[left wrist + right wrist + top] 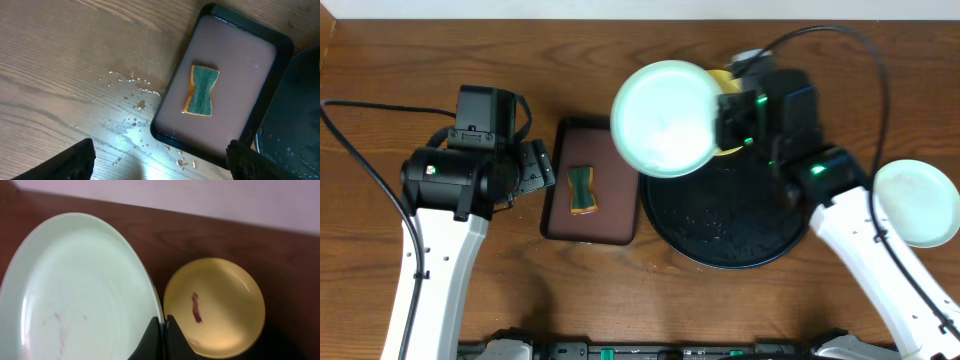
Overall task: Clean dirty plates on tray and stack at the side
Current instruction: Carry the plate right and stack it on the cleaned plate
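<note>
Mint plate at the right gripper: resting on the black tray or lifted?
Lifted: the right gripper pinches the mint plate at its rim; overhead it looms large, overhanging the black tray.

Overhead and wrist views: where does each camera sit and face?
Overhead: above the table, facing down; both arms show.
Left wrist: on left arm, facing down at the sponge in the brown tray; open left claw at bottom.
Right wrist: on right arm, facing along the right claw, shut on the mint plate; yellow plate beyond.
Shared: overhead shows sponge and both plates.
</note>
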You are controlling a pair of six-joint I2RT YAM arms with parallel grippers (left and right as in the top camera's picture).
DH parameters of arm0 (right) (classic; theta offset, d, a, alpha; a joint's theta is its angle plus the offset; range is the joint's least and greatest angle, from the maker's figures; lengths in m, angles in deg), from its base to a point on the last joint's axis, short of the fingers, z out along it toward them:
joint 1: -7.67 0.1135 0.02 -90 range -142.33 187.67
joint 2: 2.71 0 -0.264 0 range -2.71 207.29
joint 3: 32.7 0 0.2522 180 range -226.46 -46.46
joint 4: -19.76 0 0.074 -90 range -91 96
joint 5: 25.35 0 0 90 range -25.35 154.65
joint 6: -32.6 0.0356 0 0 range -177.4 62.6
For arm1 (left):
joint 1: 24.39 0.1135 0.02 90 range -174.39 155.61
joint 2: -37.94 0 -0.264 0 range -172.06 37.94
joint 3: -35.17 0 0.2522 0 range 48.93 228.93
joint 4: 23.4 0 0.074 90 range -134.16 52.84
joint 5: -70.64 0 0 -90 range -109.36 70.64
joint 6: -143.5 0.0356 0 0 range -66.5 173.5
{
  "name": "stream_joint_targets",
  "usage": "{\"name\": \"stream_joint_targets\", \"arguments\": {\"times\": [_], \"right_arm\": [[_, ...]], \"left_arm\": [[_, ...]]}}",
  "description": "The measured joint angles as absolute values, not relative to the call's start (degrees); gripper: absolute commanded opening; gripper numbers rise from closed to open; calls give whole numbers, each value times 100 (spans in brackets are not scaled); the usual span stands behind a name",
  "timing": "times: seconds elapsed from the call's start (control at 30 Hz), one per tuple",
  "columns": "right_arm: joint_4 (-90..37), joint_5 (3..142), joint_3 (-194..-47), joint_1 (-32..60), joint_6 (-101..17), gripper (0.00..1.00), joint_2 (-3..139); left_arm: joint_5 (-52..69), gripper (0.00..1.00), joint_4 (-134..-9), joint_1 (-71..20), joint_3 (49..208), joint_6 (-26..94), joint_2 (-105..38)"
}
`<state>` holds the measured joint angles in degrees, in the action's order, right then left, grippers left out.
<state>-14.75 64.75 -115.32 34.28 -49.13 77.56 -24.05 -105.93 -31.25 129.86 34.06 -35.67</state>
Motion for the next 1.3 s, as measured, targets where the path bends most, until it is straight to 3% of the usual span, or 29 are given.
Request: {"name": "stream_joint_targets", "arguments": {"times": [0.17,0.37,0.53,0.77,1.0,1.03,1.1,1.3], "right_arm": [[-1733,6070,-11540,3702,-4695,1,7752],[-3232,6151,-11549,1955,-3479,1,7748],[-4085,6376,-11549,-25,-3232,1,7748],[-4297,6376,-11551,-2678,-3309,1,8041],[-4454,6022,-11534,-3870,-3534,1,8930],[-4448,5911,-11527,-3889,-3532,3,9007],[-4347,5697,-11497,-3922,-3549,28,9179],[-3775,6693,-11486,-3946,-4100,58,9313]], "left_arm": [[-2405,85,-10595,-3125,12988,3406,-3567],[-2405,85,-10593,-3125,12986,3406,-3567],[-2403,85,-10595,-3125,12988,3406,-3567],[-2405,85,-10595,-3125,12986,3406,-3567],[-2405,85,-10595,-3125,12986,3406,-3567],[-2405,85,-10595,-3125,12988,3406,-3567],[-2403,85,-10595,-3125,12988,3406,-3567],[-2405,85,-10595,-3125,12988,3406,-3567]]}}
